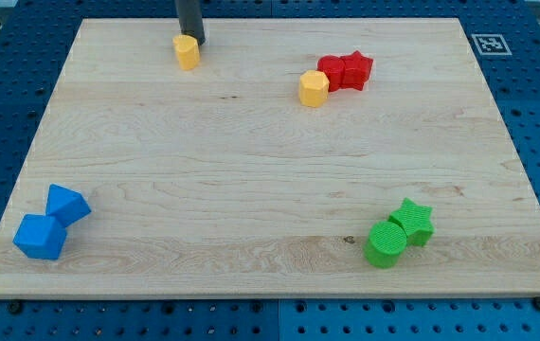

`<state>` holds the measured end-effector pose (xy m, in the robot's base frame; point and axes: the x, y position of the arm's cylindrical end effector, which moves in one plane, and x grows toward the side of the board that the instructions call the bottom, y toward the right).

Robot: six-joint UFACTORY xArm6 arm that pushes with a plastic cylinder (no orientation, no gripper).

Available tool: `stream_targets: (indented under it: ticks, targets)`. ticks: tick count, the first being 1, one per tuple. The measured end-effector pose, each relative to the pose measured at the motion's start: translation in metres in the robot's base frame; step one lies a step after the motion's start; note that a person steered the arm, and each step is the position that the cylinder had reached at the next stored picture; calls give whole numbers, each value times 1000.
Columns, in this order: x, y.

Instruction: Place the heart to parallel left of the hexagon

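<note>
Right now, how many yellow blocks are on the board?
2. One yellow block is near the view's top, touching my tip; the other yellow block lies beside the red blocks. None seems hidden.

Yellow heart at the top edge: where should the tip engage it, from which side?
No jaws, so push only. Contact the yellow heart's upper-left flank, coming from the view's left, since the yellow hexagon lies right and lower. Currently my tip sits at its upper right.
</note>
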<state>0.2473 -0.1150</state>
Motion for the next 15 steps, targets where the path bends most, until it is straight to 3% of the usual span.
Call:
stream_targets:
  ticks: [3,7,15]
  targets:
    - [18,18]
    - [6,-32]
    - [57,-46]
